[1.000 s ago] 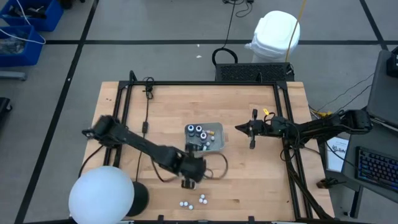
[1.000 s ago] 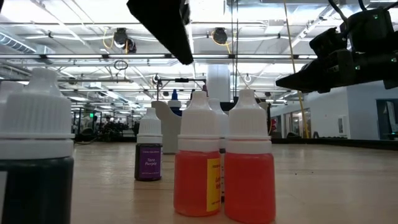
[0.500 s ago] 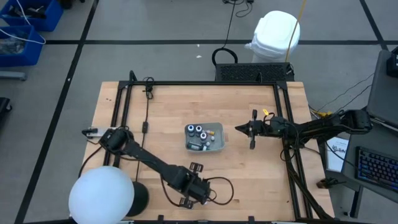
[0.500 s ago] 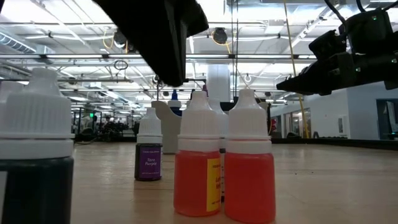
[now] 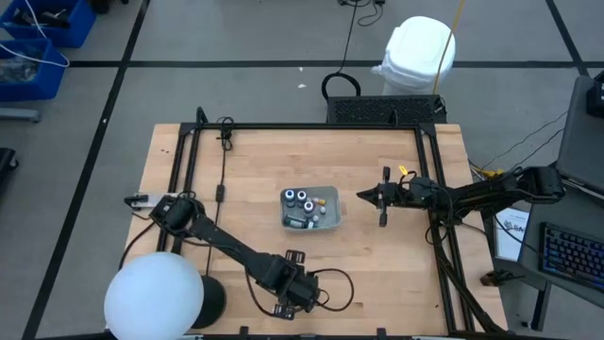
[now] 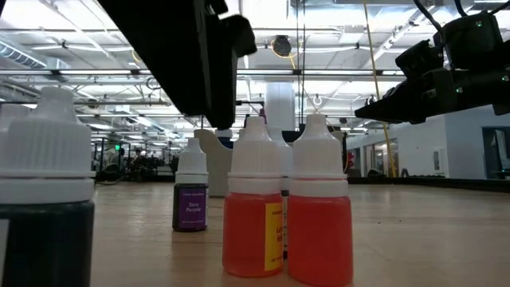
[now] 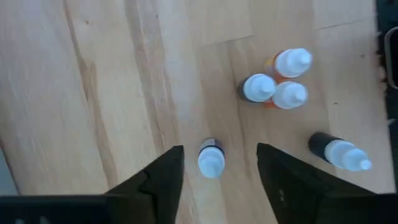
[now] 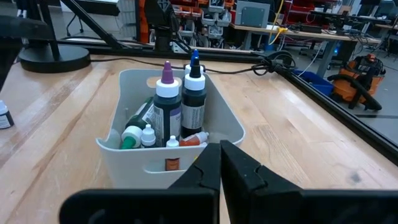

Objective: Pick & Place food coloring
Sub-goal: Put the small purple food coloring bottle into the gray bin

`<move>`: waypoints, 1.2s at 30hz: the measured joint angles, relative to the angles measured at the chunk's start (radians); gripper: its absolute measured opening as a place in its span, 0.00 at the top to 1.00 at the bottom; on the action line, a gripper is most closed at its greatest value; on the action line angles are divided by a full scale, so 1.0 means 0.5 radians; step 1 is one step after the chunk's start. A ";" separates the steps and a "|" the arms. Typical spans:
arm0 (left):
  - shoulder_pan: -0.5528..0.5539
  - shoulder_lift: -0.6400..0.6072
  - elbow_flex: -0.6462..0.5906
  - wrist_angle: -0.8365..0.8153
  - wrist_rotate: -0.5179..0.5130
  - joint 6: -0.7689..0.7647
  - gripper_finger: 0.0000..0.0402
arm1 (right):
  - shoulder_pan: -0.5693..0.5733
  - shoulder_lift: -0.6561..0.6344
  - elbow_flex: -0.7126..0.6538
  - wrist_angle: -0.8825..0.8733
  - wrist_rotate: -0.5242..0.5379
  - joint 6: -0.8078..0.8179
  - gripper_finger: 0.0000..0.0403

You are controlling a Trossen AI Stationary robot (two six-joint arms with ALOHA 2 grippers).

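Several small white-capped food coloring bottles stand near the table's front edge: a purple one (image 7: pixel 210 159) (image 6: pixel 191 199), a tight group of three (image 7: pixel 277 84) with two orange ones (image 6: pixel 287 219), and a dark one (image 7: pixel 339 153). My left gripper (image 7: pixel 219 151) (image 5: pixel 294 300) hangs open above them, pointing down, its fingers on either side of the purple bottle and higher than its cap. The grey tray (image 5: pixel 327 220) (image 8: pixel 137 163) at mid-table holds more bottles. My right gripper (image 5: pixel 361 195) (image 8: pixel 221 155) waits shut, to the right of the tray.
A large white ball (image 5: pixel 153 299) sits at the near left corner beside my left arm. Black frame rails (image 5: pixel 311 127) run along the table's far and side edges. A cable (image 5: pixel 332 283) loops on the wood by my left gripper. Bare wood lies left of the tray.
My left gripper has gone from beside the tray toward the table's near edge and stopped over the loose bottles, then come down a little toward them. The bottles and the tray have stayed where they were.
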 joint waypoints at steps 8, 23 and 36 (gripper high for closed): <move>0.009 0.018 -0.005 0.022 0.063 0.051 0.43 | 0.000 0.000 0.000 -0.002 0.000 0.000 1.00; 0.026 0.064 -0.020 0.021 0.111 0.098 0.51 | 0.000 -0.001 0.000 -0.010 0.000 0.000 1.00; 0.047 0.085 -0.058 0.030 0.110 0.092 0.52 | 0.000 -0.001 0.000 -0.009 0.000 0.000 1.00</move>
